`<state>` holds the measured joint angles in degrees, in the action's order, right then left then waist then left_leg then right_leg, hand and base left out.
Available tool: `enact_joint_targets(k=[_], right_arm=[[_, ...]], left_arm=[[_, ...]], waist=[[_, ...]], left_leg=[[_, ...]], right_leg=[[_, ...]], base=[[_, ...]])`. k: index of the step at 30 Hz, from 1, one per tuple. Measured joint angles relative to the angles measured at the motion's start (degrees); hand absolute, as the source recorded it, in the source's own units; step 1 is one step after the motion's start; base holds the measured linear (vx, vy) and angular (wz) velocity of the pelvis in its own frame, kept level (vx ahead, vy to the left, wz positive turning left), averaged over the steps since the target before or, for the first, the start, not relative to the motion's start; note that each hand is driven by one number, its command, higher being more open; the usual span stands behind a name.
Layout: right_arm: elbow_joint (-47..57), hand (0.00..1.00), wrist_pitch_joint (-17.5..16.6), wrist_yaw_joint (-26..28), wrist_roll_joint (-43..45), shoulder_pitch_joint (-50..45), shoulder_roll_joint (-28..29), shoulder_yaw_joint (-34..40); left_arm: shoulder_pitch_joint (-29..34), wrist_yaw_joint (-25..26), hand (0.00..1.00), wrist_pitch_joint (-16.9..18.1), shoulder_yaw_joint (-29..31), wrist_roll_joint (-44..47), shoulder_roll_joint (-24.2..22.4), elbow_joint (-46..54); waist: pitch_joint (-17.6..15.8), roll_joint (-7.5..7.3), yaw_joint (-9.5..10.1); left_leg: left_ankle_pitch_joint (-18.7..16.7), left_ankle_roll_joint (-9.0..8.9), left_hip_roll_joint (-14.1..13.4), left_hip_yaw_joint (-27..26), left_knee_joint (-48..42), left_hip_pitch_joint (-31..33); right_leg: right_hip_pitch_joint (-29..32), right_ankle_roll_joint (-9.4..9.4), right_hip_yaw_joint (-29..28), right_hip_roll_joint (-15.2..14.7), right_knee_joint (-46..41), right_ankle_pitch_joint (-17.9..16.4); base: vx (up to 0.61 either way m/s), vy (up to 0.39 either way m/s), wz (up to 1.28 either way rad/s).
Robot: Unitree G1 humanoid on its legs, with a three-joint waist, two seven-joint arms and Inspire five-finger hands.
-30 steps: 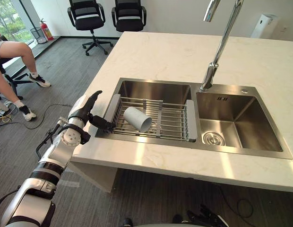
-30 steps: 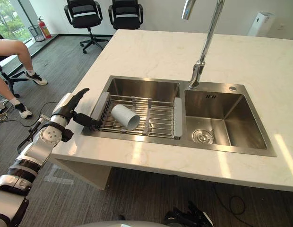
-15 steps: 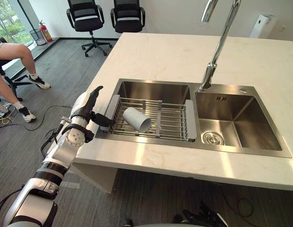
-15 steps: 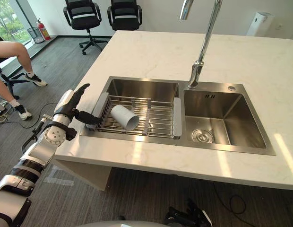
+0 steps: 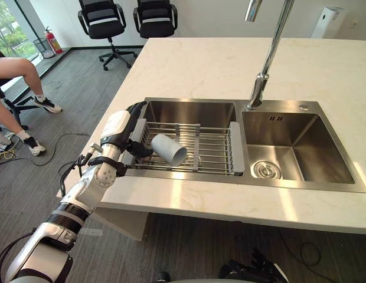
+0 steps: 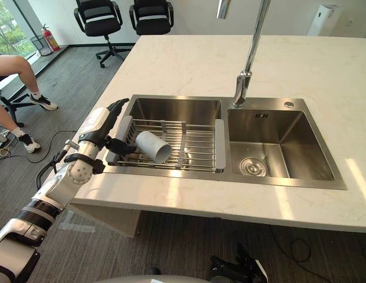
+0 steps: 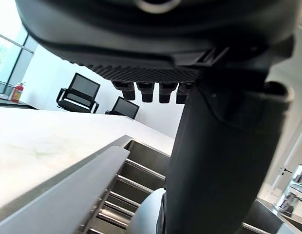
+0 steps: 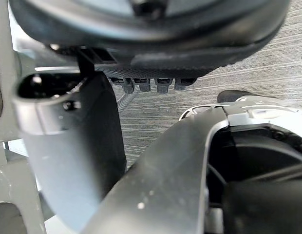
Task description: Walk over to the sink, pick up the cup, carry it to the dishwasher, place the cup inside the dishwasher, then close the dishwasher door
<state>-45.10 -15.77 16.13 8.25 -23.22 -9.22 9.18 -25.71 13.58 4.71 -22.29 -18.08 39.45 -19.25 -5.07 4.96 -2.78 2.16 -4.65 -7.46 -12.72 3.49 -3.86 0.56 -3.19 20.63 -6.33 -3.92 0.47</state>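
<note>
White stone counter [image 5: 201, 65] carries a twin-basin steel sink [image 5: 301, 106], with a tall faucet [image 5: 268, 59] behind the divider. A wire rack [image 5: 212, 153] spans the left basin. The cup [image 5: 169, 150] lies on its side on this rack, open mouth toward the right basin, not yet lifted.

Change over the last second: the left hand [image 5: 125, 128] was over the counter's left edge, its thumb at the rack's left end. It now reaches over the rack's left end. Its fingers are straight above the basin. The thumb points at the cup's closed base, just beside it (contact cannot be confirmed). The hand grips nothing. The cup has not shifted on the rack.

Meaning for the task: the walk to the sink reads as complete, and the pick-up is in its approach phase. Next requirement, by judgement: advance until the cup sits between thumb and fingers, then close. Risk: a cylinder on its side may roll along the bars if nudged.

The right hand [image 8: 151, 29] hangs idle above grey floor, fingers relaxed, empty.
</note>
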Motion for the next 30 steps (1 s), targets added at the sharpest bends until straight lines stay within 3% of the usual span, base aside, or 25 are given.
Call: enact_joint_targets(k=[14, 20, 30], right_arm=[[0.7, 1.00, -1.2, 1.6, 0.0, 0.0, -0.4, 1.4], [1.8, 1.00, -1.1, 1.5, 0.1, 0.0, -0.8, 1.4], [3.8, 1.00, 0.1, 1.2, 0.1, 0.0, -1.3, 1.5]], left_arm=[[-4.1, 0.2, 1.00, -1.3, -10.1, -10.0, 0.9, 2.1], [-6.7, -0.3, 1.00, -5.2, -14.0, -10.1, -0.9, 3.7], [-9.8, -1.1, 1.00, -9.9, -16.6, -10.1, -2.8, 3.5]], waist=[[-0.1, 0.56, -0.16], [-0.2, 0.43, -1.09], [-1.9, 0.28, -1.59]], left_leg=[[-0.5, 0.16, 1.1, -0.6, -2.0, 1.8], [-0.5, 0.29, 2.4, -1.1, -2.0, 1.8], [-0.5, 0.35, 2.7, -2.0, -2.1, 1.7]], right_leg=[[6.5, -0.39, -1.9, -2.8, -10.4, -4.7], [9.5, -0.16, -3.1, -4.8, -16.1, -7.4], [10.6, -0.38, -4.2, -5.5, -17.4, -8.1]], base=[[-0.02, -0.001, -0.03], [0.01, -0.004, -0.02], [0.01, -0.002, -0.04]])
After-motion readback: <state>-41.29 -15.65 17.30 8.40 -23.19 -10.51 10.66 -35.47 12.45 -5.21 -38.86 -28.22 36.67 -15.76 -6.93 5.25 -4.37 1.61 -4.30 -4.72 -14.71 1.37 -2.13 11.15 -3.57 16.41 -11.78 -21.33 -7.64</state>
